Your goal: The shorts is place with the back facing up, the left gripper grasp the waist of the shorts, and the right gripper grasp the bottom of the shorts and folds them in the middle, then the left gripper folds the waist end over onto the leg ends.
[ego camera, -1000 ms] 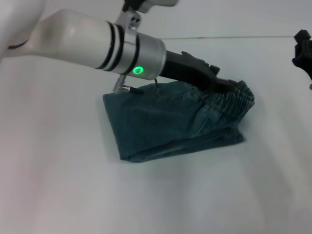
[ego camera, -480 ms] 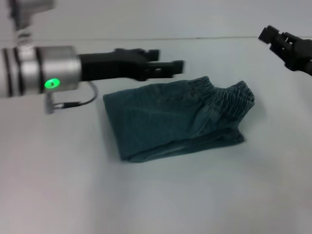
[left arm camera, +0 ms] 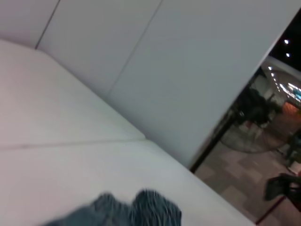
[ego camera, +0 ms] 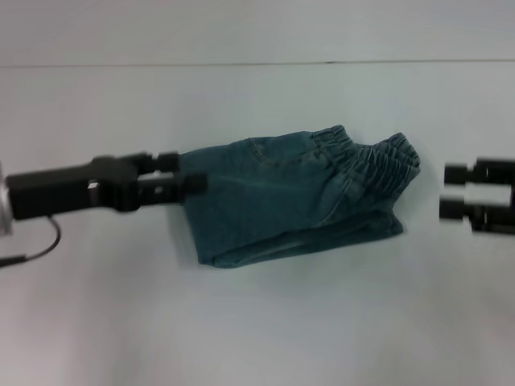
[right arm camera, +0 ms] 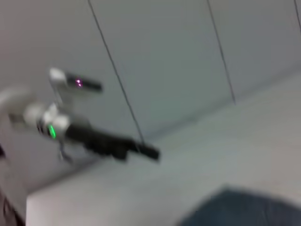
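The blue denim shorts (ego camera: 282,201) lie folded on the white table, with the fold along their left side. The ruffled waist (ego camera: 374,157) rests on top at the right end. The lower layer pokes out beneath it, and I cannot make out the leg hems there. My left gripper (ego camera: 190,173) hovers at the shorts' left edge, open and holding nothing. My right gripper (ego camera: 452,190) is to the right of the waist, apart from it, open and empty. The left wrist view catches the waist (left arm camera: 141,207). In the right wrist view I see the left arm (right arm camera: 103,141) and the denim (right arm camera: 244,207).
The white table (ego camera: 257,322) spreads around the shorts, and its far edge (ego camera: 241,64) meets a pale wall. A thin black cable (ego camera: 40,245) hangs under the left arm.
The left gripper has let go of the waist and pulled back to the left, lower in view. The right gripper has moved beside the waist end. The shorts have stayed put.
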Controlling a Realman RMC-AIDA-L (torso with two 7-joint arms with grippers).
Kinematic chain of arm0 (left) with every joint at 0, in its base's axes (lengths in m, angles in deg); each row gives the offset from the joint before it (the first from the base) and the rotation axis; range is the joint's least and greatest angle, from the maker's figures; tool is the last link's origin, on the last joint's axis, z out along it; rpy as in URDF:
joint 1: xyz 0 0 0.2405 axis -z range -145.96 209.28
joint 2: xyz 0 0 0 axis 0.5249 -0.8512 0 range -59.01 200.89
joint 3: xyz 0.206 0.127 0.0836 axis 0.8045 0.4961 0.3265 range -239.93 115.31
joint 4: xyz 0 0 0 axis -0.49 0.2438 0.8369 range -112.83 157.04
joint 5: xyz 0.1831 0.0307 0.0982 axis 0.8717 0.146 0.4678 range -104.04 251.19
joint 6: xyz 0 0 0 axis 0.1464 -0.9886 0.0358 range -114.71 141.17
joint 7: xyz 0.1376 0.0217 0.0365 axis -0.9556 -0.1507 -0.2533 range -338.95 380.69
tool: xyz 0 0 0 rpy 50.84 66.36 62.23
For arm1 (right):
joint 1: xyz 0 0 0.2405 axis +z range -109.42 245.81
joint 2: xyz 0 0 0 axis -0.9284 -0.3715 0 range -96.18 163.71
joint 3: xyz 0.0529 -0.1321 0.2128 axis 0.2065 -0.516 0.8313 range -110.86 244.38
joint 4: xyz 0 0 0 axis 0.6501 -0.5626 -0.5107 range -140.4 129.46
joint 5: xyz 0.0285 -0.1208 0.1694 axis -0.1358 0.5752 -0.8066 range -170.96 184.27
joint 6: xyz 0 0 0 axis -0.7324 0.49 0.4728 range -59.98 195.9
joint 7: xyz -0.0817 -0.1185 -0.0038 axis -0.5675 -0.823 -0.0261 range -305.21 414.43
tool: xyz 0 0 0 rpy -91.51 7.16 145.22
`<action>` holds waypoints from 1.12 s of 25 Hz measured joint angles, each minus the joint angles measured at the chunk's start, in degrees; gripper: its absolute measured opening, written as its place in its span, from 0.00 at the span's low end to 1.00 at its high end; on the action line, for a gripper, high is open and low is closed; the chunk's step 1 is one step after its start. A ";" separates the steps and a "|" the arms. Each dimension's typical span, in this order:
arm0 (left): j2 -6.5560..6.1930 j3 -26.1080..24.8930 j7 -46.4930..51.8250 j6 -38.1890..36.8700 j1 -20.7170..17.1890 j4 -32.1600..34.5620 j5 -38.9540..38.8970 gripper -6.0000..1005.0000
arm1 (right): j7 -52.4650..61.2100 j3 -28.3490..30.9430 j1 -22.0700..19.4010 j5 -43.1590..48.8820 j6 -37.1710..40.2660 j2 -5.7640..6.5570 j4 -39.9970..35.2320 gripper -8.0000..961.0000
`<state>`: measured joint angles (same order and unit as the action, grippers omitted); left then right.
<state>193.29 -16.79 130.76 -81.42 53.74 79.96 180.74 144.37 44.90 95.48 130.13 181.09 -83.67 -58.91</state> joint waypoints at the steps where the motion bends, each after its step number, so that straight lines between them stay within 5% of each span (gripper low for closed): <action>1: -0.05 -0.83 -0.19 -0.96 -0.42 0.00 1.39 0.92 | -0.13 -0.01 -0.08 2.27 -0.40 0.01 -0.25 0.53; 10: 0.71 -1.87 -0.37 -1.29 -1.43 -0.20 11.72 0.92 | -0.63 0.14 -0.83 9.29 -6.08 -0.50 -0.63 0.87; 15: 0.80 -1.92 -0.42 -0.71 -1.31 -1.11 12.24 0.92 | -0.64 0.14 -0.59 9.27 -6.81 -0.56 -0.37 0.95; 28: 0.87 -1.68 -0.40 -0.72 -0.87 -1.44 12.37 0.92 | -0.64 -0.09 -0.27 9.20 -7.71 -0.72 -0.33 0.95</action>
<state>194.16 -18.47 130.36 -82.14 52.87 78.52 193.11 143.73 44.81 95.21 139.33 173.37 -84.39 -59.24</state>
